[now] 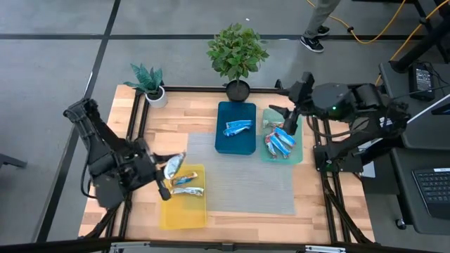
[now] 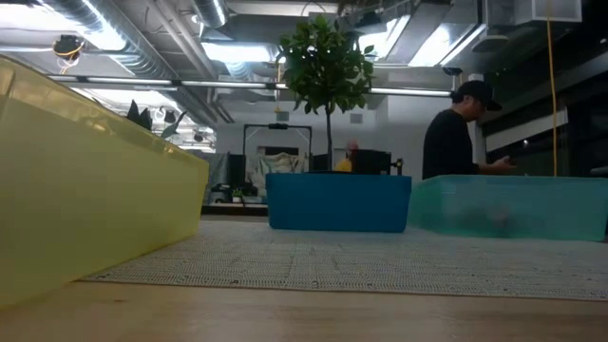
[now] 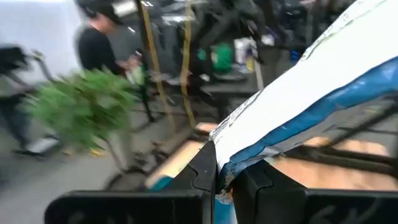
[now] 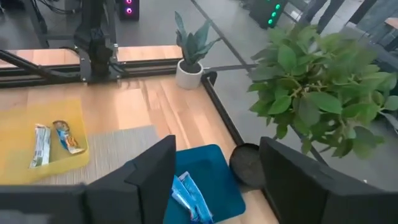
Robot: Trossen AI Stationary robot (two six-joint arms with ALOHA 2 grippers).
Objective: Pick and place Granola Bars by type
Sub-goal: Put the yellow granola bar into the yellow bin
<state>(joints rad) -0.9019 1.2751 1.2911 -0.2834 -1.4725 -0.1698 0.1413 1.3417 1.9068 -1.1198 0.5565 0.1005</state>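
My left gripper [image 1: 166, 176] [image 3: 224, 171] is shut on a silver-white granola bar [image 1: 174, 165] with blue marks, over the far left corner of the yellow tray [image 1: 172, 214]. Two more bars [image 1: 187, 185] lie flat in that tray. Bright blue bars [image 1: 238, 127] lie in the blue tray [image 1: 226, 144]. Several bars [image 1: 280, 143] are heaped in the teal tray [image 1: 297, 156]. My right gripper [image 1: 287, 121] [image 4: 217, 168] is open and holds nothing. It hangs above the far end of the teal tray. My left gripper pinches the bar between its two fingers by one end of the wrapper [image 3: 231, 163]. The bar is lifted clear of the tray, and its free end [image 3: 348, 56] sticks out beyond the fingertips, slanting away from them.
A grey mat [image 1: 246, 186] lies under the trays. A small potted plant [image 1: 149, 83] and a larger one [image 1: 237, 53] stand at the table's far edge. In the low view a person [image 2: 461, 133] stands beyond the table. The table frame's black rails [image 1: 140, 119] run along the edges.
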